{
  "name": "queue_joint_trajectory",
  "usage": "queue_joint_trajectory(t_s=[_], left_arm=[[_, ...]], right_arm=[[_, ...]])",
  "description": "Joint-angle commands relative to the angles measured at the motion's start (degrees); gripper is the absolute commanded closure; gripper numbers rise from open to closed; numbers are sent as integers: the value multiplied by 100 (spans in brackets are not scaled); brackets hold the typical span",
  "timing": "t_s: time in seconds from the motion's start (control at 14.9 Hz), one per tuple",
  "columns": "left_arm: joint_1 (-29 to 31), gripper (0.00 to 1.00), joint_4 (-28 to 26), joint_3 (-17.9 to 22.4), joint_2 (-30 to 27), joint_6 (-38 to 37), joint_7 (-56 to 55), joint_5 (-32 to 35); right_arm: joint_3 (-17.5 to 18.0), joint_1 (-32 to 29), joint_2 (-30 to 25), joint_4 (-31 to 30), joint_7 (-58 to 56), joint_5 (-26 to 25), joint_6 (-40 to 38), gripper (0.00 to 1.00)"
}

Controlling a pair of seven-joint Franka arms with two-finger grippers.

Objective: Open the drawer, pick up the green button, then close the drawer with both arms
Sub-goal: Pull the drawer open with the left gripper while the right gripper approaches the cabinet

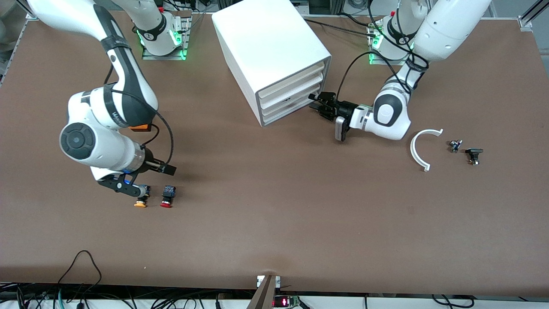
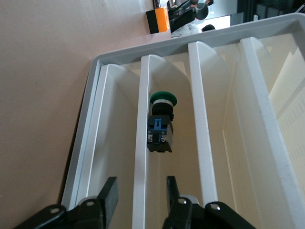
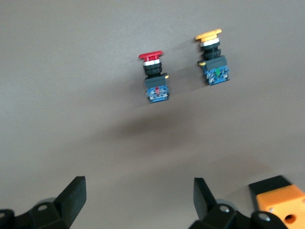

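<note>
Left end effector [image 1: 316, 106]: we saw it at the cabinet's [image 1: 270, 51] second-lowest drawer [image 2: 143, 143], fingers parted, grasping nothing.
Button [image 2: 160, 125]: we found it lying in a drawer compartment, seemingly the second.
Right end effector [image 1: 143, 180]: released, we noted, hovering over the surface [image 1: 274, 214] by the orange-capped button [image 1: 141, 201] and red-capped button [image 1: 167, 197].

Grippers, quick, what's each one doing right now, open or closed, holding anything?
Left gripper: jaws open, empty, at the drawer that holds the green button.
Right gripper: jaws open wide, empty, over the table near the red button.
</note>
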Motion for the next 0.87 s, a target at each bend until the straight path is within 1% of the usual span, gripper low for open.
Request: queue_joint_trajectory(t_s=[0.0,0.27,0.34,0.47,0.54,0.61,0.67,0.74,0.81], left_arm=[[30,52,-125,-140,85,37,318,-319],[-5,52,-170,-175,164,46,423,-459],[-23,53,-187,-280,190,54,458,-529],[-49,59,-205,-325,199,116,493,-556],[-67,66,-205,-343,199,151,494,-556],[-84,85,-205,-343,199,151,511,-556],[-145,96,-205,-343,208,151,511,-556],[-172,100,-205,-343,226,160,511,-556],[-172,100,-196,-343,243,160,511,-556]], right_arm=[[-14,146,96,178,387,49,-122,1],[-14,366,96,274,800,40,-140,1],[-14,410,96,309,844,49,-140,1],[-6,463,166,528,1046,58,-244,1],[-14,524,210,634,1116,58,-297,1],[-14,568,245,730,1161,58,-341,1],[-14,612,289,836,1257,58,-385,1],[-14,638,350,976,1380,58,-455,1],[-6,674,412,1125,1442,67,-543,1]])
